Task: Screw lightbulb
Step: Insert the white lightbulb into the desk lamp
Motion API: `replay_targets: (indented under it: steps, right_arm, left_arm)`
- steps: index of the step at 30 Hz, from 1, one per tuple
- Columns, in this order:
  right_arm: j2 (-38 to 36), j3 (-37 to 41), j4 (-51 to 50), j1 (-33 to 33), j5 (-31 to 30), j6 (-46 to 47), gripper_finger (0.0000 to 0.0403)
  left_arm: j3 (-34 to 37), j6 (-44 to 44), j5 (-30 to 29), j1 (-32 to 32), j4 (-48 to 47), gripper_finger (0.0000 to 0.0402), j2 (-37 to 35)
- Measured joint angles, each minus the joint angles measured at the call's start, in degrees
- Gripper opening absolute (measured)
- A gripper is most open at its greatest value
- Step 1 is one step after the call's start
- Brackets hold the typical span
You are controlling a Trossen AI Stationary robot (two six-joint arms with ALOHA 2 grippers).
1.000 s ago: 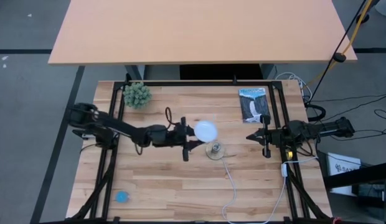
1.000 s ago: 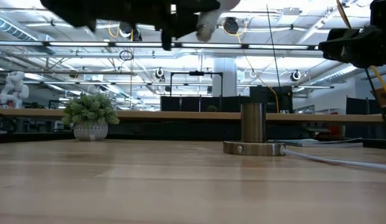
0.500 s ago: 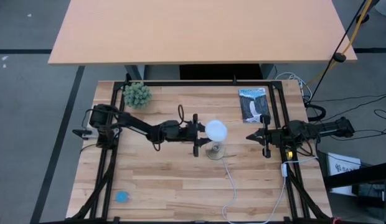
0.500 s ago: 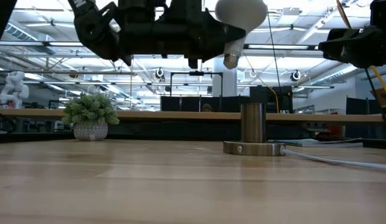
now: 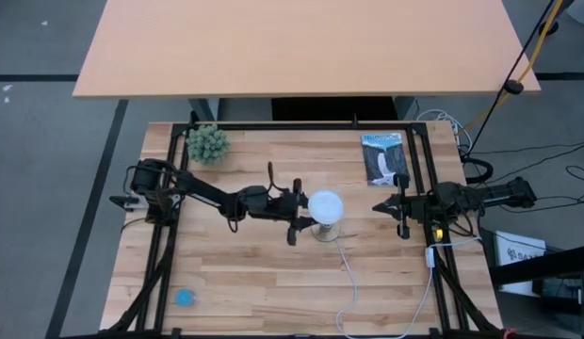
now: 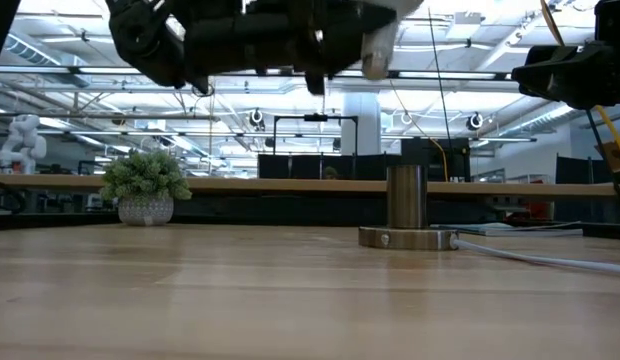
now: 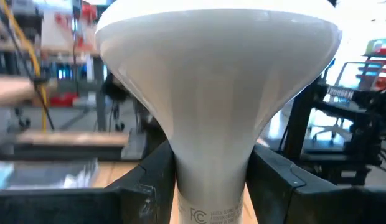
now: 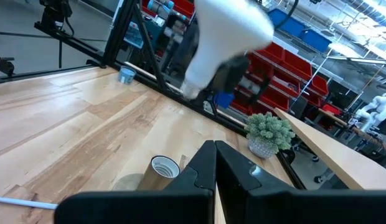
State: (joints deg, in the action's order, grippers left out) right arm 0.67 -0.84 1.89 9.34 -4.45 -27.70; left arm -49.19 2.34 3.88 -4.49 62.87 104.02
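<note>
Now the left tool (image 5: 294, 209) — clamped on the lightbulb's (image 5: 325, 206) neck — has carried it on from half a second ago, so the dome hangs right over the socket (image 6: 407, 212). Right tool (image 5: 390, 206) waits beyond, fingers together, unmoved.

A dark gripper (image 6: 320, 45) is hanging near the picture's top, carrying a white lightbulb (image 6: 380, 45) above the upright metal socket (image 6: 407, 210); a potted plant (image 6: 145, 188) is sitting behind.
</note>
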Motion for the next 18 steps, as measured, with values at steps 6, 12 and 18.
replay_targets:
  steps: [6, 12, 18]
  right_arm:
    - [0.0, 0.0, 0.0, 0.0, 0.0, 0.0, 0.0000]
    - [0.0, 0.0, 0.0, 0.0, 0.0, 0.0, 0.0000]
    - [0.0, 0.0, 0.0, 0.0, 0.0, 0.0, 0.0000]
  left_arm:
    - [4.6, -1.8, 1.7, 1.8, 1.8, 0.0156, -5.5]
    - [19.3, -1.8, 0.2, 1.2, 13.1, 0.0156, -13.0]
    - [31.7, -2.3, -8.1, -1.0, 26.4, 0.0156, -17.7]
